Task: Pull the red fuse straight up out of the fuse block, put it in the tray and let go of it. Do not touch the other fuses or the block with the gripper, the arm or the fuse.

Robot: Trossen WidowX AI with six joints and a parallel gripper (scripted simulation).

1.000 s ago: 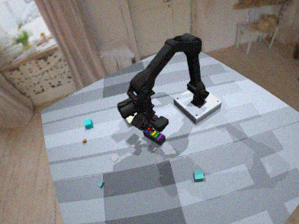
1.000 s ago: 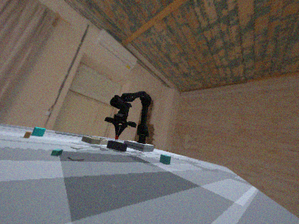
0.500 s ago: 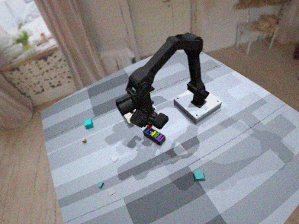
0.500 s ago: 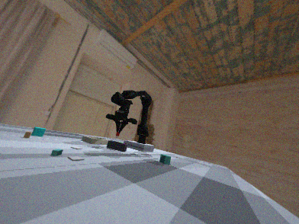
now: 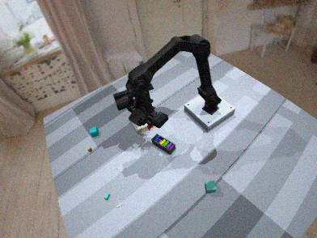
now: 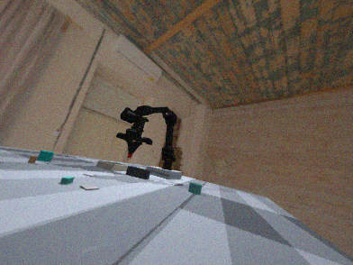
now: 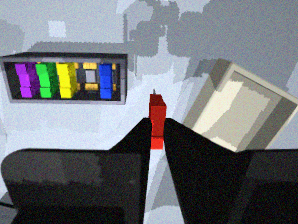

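Now, from the top view, the black arm (image 5: pixel 170 61) bends over the table and its gripper (image 5: pixel 145 126) hangs to the left of the fuse block (image 5: pixel 163 143). A bit of the red fuse (image 5: pixel 150 126) shows under it, with a pale thing beside it that looks like the tray (image 5: pixel 140 129). The gripper is not touching the block, which is good, because the rule says to keep off it.

From the exterior view, the gripper (image 6: pixel 130 153) is high above the table, and the red fuse (image 6: pixel 130 155) pokes out at the bottom. The dark fuse block (image 6: pixel 138 171) sits lower down and apart, so the fuse is all the way out.

From the wrist view, the two black fingers are squeezed tight on the red fuse (image 7: pixel 157 120), holding it so it cannot drop. The fuse block (image 7: pixel 65 77) is off to the upper left with one slot bare among the purple, green, yellow and blue fuses. The cream tray (image 7: pixel 240 112) is to the right, near the fuse. I think the fuse must go over the tray next, then the fingers can let go.
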